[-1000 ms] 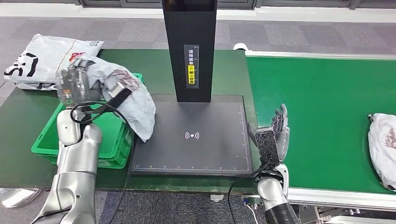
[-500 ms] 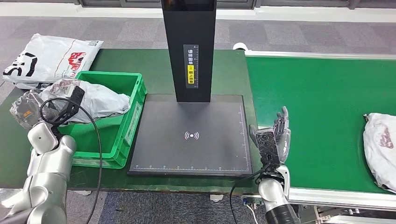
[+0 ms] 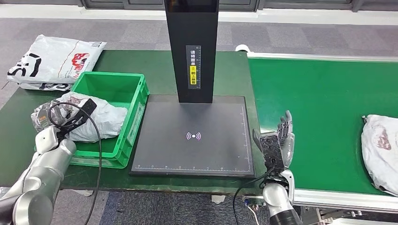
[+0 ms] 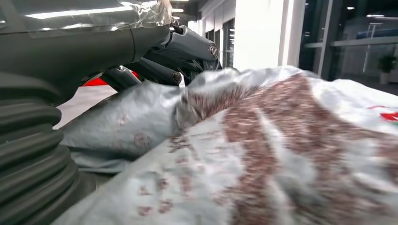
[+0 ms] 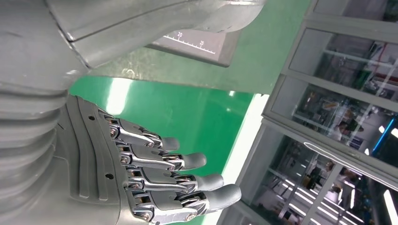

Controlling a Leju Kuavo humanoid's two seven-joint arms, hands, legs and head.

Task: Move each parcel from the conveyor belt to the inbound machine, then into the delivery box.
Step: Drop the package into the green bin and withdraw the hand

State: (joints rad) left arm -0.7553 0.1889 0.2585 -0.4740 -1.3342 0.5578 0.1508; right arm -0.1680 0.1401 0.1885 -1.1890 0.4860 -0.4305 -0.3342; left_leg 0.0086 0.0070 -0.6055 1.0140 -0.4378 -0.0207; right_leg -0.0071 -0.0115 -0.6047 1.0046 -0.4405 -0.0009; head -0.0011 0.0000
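Parcel [image 3: 89, 123] released by my left hand [image 3: 47, 121] lies in the green delivery box [image 3: 136, 101]; my open right hand [image 3: 277, 140] is nearer the conveyor's next parcel [image 3: 381, 152]

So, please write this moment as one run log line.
left hand: releasing parcel in crate | right hand: open, by belt | scanner pad: bare
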